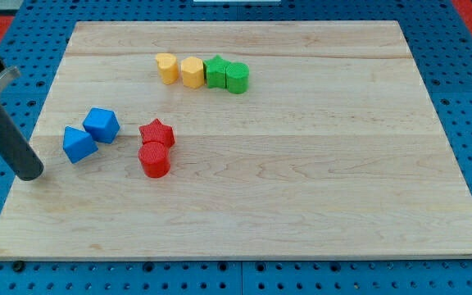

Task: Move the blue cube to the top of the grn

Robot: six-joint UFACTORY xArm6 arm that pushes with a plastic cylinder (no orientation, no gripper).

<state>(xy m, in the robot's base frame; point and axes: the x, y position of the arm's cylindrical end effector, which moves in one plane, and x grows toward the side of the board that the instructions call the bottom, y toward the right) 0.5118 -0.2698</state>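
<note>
Resting near the wooden board's [301, 205] left edge, our tip [29, 174] sits just left of the blue triangular block [78, 145], with the blue cube [102, 124] touching that block's upper right. We carry no gripper, only the rod. The green blocks [226, 74] stand well apart toward the view's top, their shapes hard to make out. Bare wood lies between the cube and them; red blocks [155, 148] sit right of it.

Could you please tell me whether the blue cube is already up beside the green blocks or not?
Not yet: the blue cube sits at the view's left, far from the green blocks, with my tip to its lower left.
</note>
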